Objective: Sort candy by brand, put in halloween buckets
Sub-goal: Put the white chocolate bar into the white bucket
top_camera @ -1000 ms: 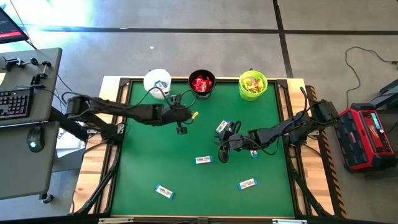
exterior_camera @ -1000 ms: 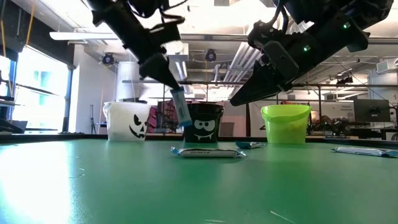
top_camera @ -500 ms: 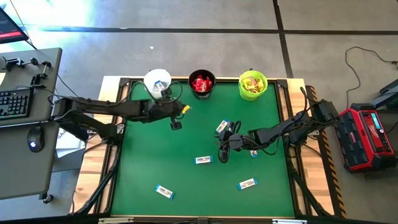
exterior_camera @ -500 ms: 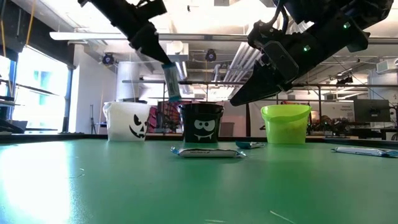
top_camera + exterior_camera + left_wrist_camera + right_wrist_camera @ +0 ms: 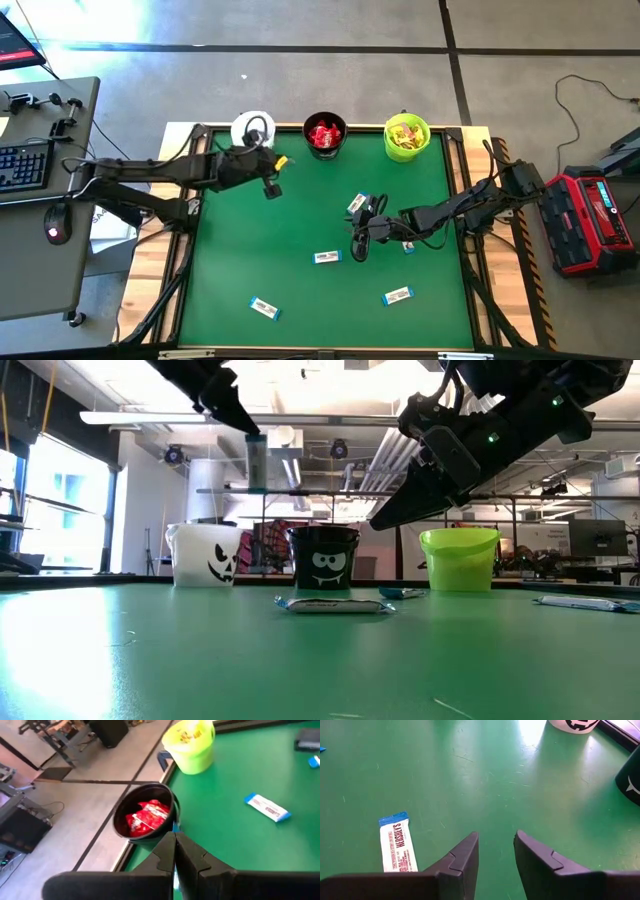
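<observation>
My left gripper (image 5: pixel 277 165) is shut on a narrow white-and-blue candy bar (image 5: pixel 256 462), high over the table beside the white bucket (image 5: pixel 250 127). The black bucket (image 5: pixel 324 135) holds red packets. The lime green bucket (image 5: pixel 407 137) holds yellow ones. All three stand on their bases along the far edge. My right gripper (image 5: pixel 495 852) hovers open over the table's middle, right of a bar (image 5: pixel 397 847) that lies flat. More bars (image 5: pixel 326 257) lie flat on the green mat. My left gripper pinches the bar's upper end (image 5: pixel 252 440) between its two fingers, which slant down from the table's left. The bar hangs upright below them, clear of the table and above the buckets' rims. In the left wrist view only its thin edge (image 5: pixel 174 827) shows between the fingers.
Loose bars lie at the near left (image 5: pixel 264 308), the near right (image 5: pixel 397 296) and by the right arm (image 5: pixel 357 203). The table has a raised frame (image 5: pixel 195 230) around the green mat. A desk with a keyboard (image 5: pixel 25 165) stands to the left.
My left gripper has risen and drawn back toward the table's far left corner, from in front of the black bucket to beside the white bucket. It stays shut on the bar, which hung tilted and now hangs upright and higher.
</observation>
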`<state>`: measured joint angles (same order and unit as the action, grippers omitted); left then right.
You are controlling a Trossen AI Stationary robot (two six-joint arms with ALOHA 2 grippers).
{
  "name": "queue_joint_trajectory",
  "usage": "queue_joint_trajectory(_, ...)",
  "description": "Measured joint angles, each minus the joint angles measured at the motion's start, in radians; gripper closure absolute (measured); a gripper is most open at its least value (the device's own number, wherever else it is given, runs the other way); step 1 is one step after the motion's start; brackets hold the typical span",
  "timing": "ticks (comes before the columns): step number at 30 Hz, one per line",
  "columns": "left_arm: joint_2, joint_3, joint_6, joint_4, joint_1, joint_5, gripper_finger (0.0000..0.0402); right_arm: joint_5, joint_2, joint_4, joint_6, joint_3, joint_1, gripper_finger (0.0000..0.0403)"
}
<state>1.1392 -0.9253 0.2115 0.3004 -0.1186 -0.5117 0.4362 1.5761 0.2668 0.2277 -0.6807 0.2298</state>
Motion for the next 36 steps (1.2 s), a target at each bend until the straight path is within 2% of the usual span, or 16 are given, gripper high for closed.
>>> queue_joint_trajectory(13,-0.067,0.0,0.009,0.013,-0.129,0.001,0.0401,0.0,0.0,0.0,-0.001,0.0,0.0,0.0288)
queue_joint_trajectory(20,-0.074,0.0,0.011,0.05,-0.157,0.088,0.0401,0.0,0.0,0.0,-0.001,0.0,0.0,0.0288)
queue_joint_trajectory(23,-0.074,0.0,0.015,0.073,-0.141,0.136,0.0401,0.0,0.0,0.0,-0.001,0.0,0.0,0.0288)
queue_joint_trajectory(27,-0.074,0.032,-0.018,0.076,-0.091,0.142,0.0401,0.0,0.0,0.0,-0.001,0.0,0.0,0.0288)
queue_joint_trajectory(36,-0.074,0.156,-0.041,-0.044,0.053,0.126,0.0401,0.0,0.0,0.0,-0.001,0.0,0.0,0.0288)
